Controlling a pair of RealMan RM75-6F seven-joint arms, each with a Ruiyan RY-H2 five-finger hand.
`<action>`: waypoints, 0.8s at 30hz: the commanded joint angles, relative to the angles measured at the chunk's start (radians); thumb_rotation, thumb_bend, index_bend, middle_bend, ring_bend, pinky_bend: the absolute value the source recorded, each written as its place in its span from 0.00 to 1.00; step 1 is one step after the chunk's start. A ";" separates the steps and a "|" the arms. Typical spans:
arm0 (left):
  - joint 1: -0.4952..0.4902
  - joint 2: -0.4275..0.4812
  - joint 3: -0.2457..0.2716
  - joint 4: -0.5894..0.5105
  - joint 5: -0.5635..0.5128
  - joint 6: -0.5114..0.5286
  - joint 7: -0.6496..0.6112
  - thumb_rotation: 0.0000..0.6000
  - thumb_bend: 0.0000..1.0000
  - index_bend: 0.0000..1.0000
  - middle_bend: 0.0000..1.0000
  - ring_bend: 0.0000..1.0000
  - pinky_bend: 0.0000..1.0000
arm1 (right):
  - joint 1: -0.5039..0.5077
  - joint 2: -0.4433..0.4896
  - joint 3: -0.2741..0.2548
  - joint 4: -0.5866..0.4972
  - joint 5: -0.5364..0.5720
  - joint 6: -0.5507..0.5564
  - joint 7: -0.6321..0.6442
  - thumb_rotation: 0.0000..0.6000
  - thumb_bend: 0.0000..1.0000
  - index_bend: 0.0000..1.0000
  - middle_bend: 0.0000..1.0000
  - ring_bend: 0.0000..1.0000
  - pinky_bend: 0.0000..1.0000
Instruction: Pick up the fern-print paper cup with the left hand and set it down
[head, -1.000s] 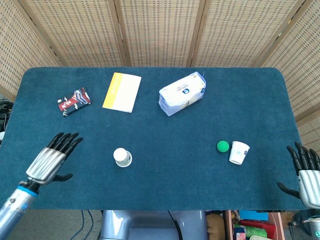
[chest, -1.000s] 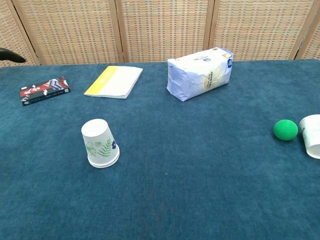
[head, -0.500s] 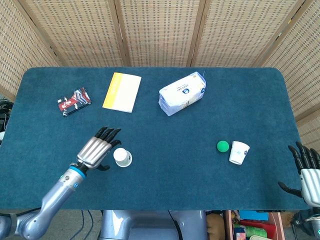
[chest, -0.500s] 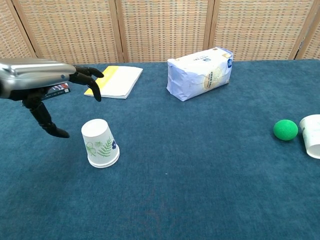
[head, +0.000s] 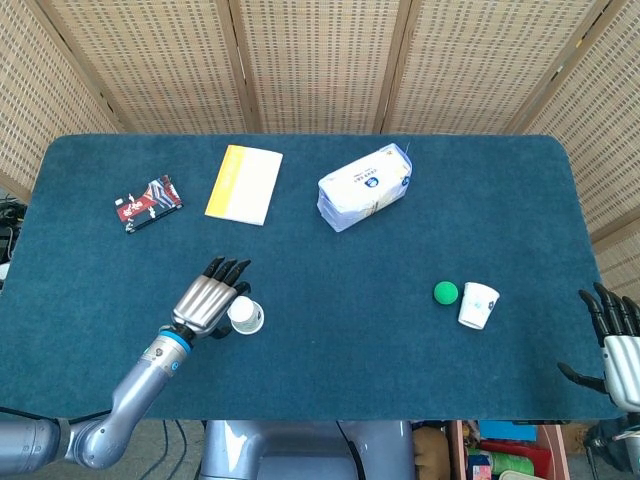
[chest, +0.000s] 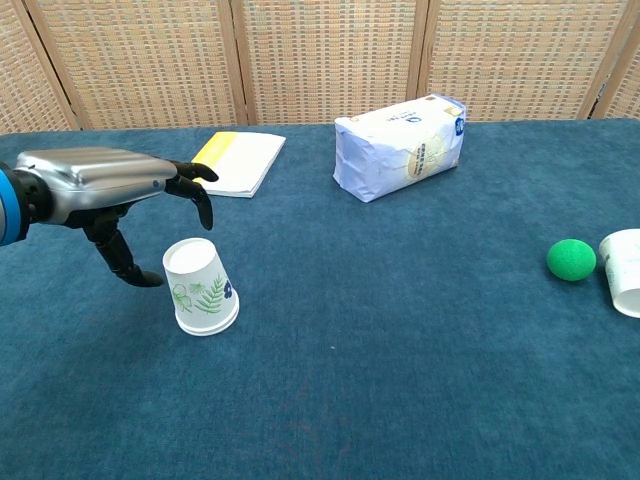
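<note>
Paper, fern-print cup (chest: 202, 287) upside down near tabletop (head: 330, 365) front edge, not yet lifted. Left hand (chest: 105, 190) spread just beside, holding nothing; grasp, lift, set-down all remaining.

Right hand (head: 620, 345) cut off at head view's 4 o'clock edge, unseen in chest view. Second cup (chest: 625, 271) clipped at 3 o'clock. Card pack (head: 148, 203) print unreadable.

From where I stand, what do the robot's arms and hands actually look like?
The left hand has a ribbed silver metal back and slim black fingers, with a blue ring at the wrist and a smooth grey arm behind. The right hand looks the same: silver back, black fingers.
</note>
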 joint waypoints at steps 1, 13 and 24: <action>-0.004 -0.004 0.007 0.012 -0.008 0.004 -0.006 1.00 0.26 0.29 0.00 0.00 0.00 | 0.001 0.000 -0.001 0.000 -0.001 -0.002 0.000 1.00 0.00 0.00 0.00 0.00 0.00; -0.029 -0.015 0.020 0.033 -0.026 0.010 -0.028 1.00 0.28 0.31 0.00 0.00 0.00 | 0.003 0.000 -0.001 0.000 0.005 -0.009 -0.002 1.00 0.00 0.00 0.00 0.00 0.00; -0.053 -0.025 0.029 0.030 -0.043 0.028 -0.026 1.00 0.29 0.36 0.00 0.00 0.00 | 0.003 0.000 0.000 0.002 0.008 -0.011 0.005 1.00 0.00 0.00 0.00 0.00 0.00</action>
